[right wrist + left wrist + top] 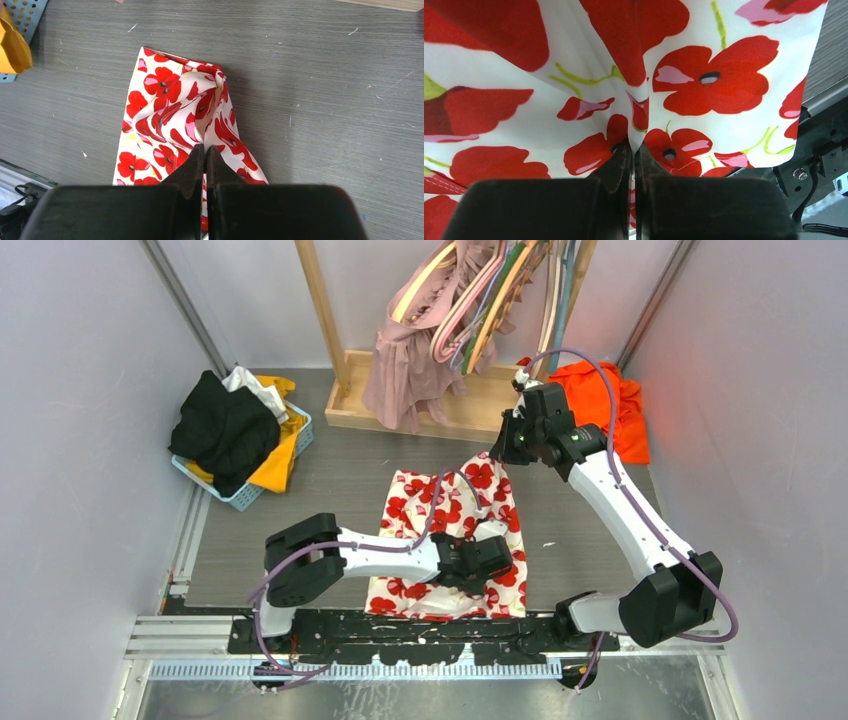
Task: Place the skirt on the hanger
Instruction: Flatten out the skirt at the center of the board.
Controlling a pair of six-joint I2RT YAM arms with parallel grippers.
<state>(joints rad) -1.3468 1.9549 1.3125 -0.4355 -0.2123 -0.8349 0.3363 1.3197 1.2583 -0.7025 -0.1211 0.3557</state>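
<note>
The skirt (450, 525), white with red poppies, lies on the grey table between the two arms. My left gripper (497, 552) is shut on a pinched fold of the skirt (724, 85) near its front right edge; the left wrist view shows the cloth squeezed between the jaws of this gripper (634, 146). My right gripper (505, 448) is shut on the skirt's far right corner. In the right wrist view the skirt (165, 105) rises in a bunched peak into that gripper (205, 148). Several coloured hangers (480, 300) hang on the wooden rack at the back.
A blue basket (245, 502) of black, white and yellow clothes stands at the back left. A pink garment (405, 360) hangs from the rack, whose wooden base (350, 412) lies on the table. An orange garment (600, 400) lies at the back right. Walls close both sides.
</note>
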